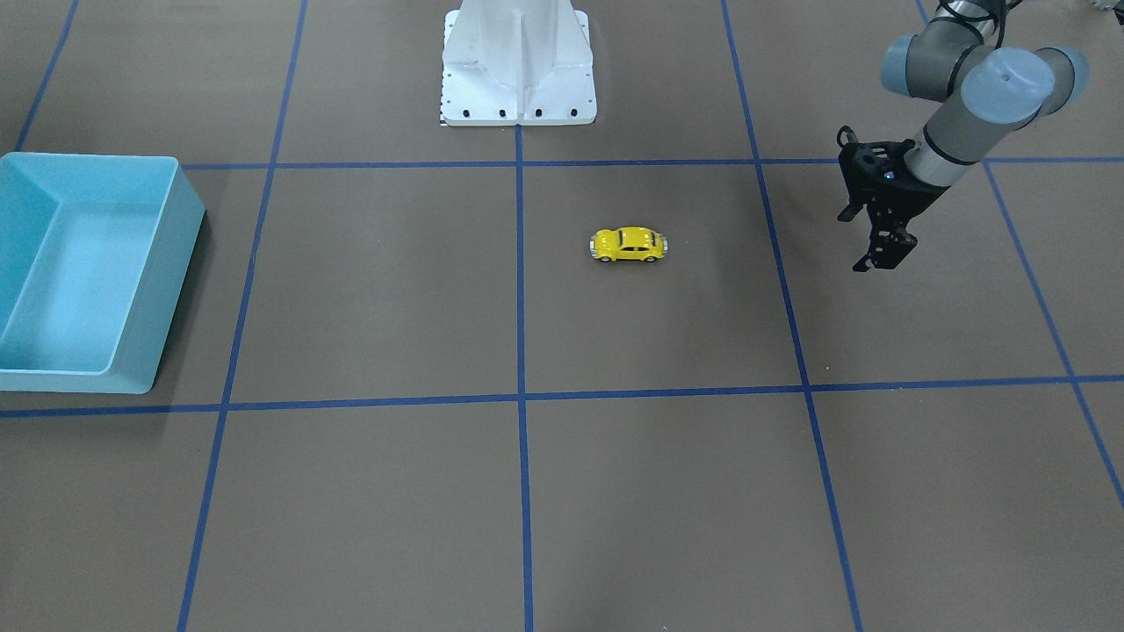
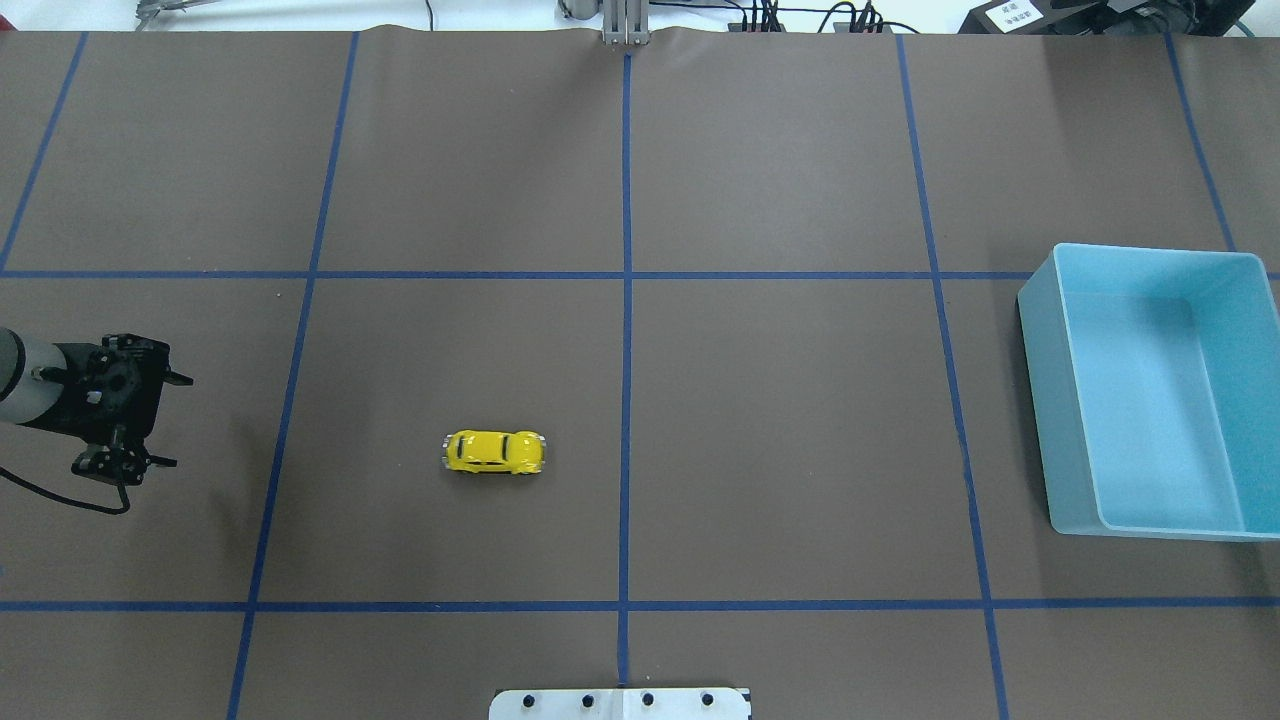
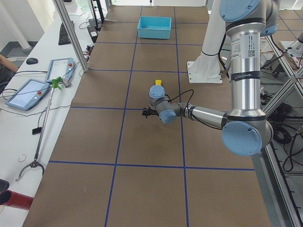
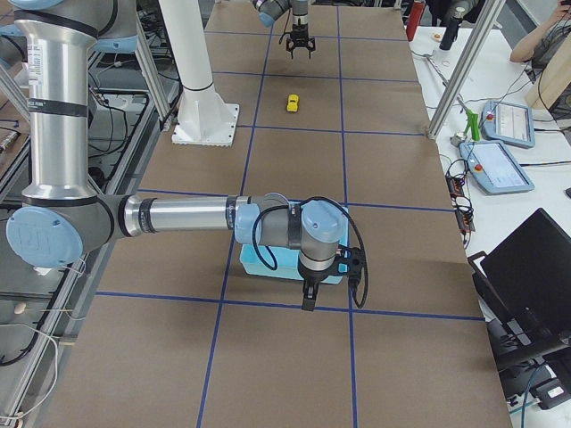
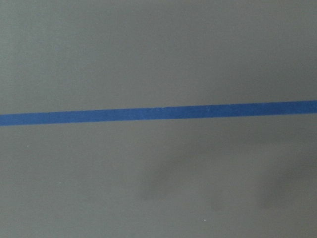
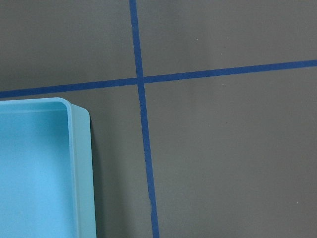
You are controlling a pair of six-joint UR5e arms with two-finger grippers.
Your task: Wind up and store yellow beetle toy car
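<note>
A small yellow car (image 2: 494,452) is sitting on its wheels on a brown counter (image 2: 800,450) that is marked into squares by blue tape lines (image 2: 626,350). The car is resting inside one square, lengthwise across the robot's front, with nothing touching it. Just beside it, on the robot's right, a tape line is running away from the robot's white base (image 1: 518,61). Well apart from the car, on the robot's left, the left claw (image 2: 178,421) is hanging above the counter with its two fingers standing apart and gripping nothing. Its wrist camera is showing only brown counter and one tape line. Far from the car on the robot's right, an open light blue bin (image 2: 1040,400) is lying on the counter. The right claw (image 4: 308,301) is showing only in the right side view, where it is hanging by the edge of the bin farthest from the car; its fingers are apart. Its wrist camera is looking down on one corner of the bin and a crossing of tape lines.
</note>
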